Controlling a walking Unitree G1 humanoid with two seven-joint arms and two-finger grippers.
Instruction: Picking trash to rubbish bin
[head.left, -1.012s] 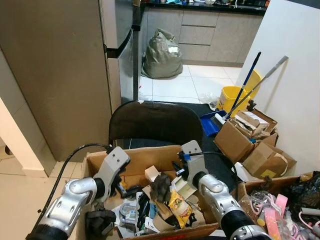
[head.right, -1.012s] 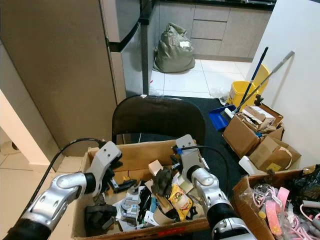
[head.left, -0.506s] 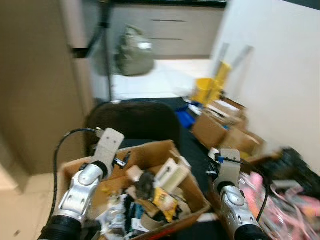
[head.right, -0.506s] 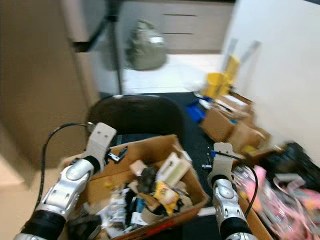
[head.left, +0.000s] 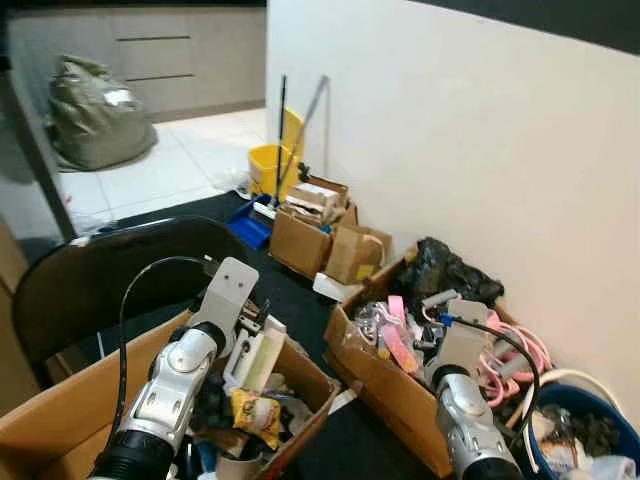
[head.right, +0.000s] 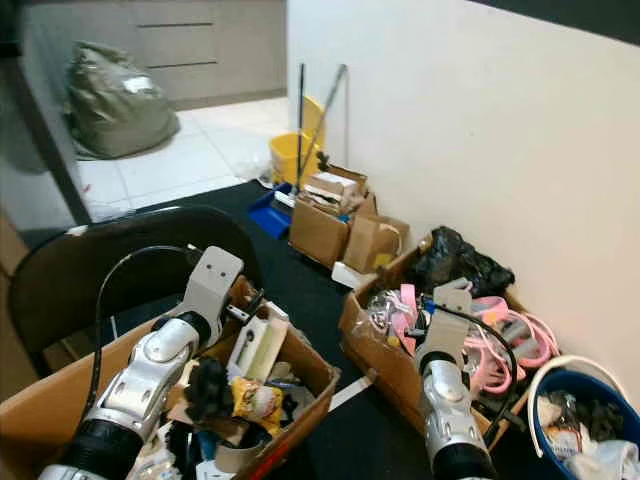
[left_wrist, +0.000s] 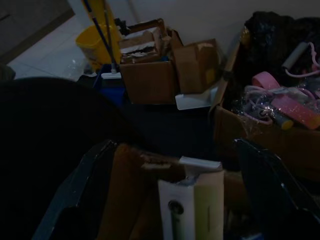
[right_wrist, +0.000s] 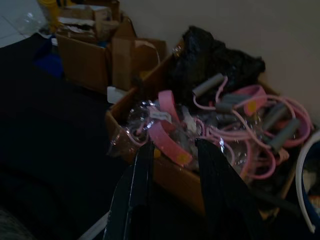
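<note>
**Settling on one piece and a clear path to the bin**

Left gripper (left_wrist: 174, 144) poised above the far corner of the open cardboard box (head.left: 312, 378) of mixed trash; fingers (left_wrist: 85, 200) spread wide, gripping nothing, with a white-and-green carton (left_wrist: 192, 200) standing upright between them but apart from both.

Right gripper (right_wrist: 175, 145) held over the second box (head.left: 388, 378), the one full of pink cords (right_wrist: 240, 95); fingers parted only narrowly, also empty.

Rubbish bin (head.right: 572, 386) blue with a white rim, low on the robot's right, just beyond the second box and already part filled.

Judged as the picking stage, with nothing yet lifted.

- Take the carton first; tallest piece, standing free of the tangle, already framed by the left fingers.
- Lower straight down and close across its narrow faces; thin card, likely to crumple, so a grip near the middle rather than at the open top.
- Lift vertically before swinging; loose bits such as the yellow snack packet (head.left: 257, 412) close beside it and likely to drag out otherwise.
- Mind the carry; bin well to the right of the left arm, with the second box and the right arm between; probably better to turn the body than to reach across.
- Release only when squarely over the rim.
</note>
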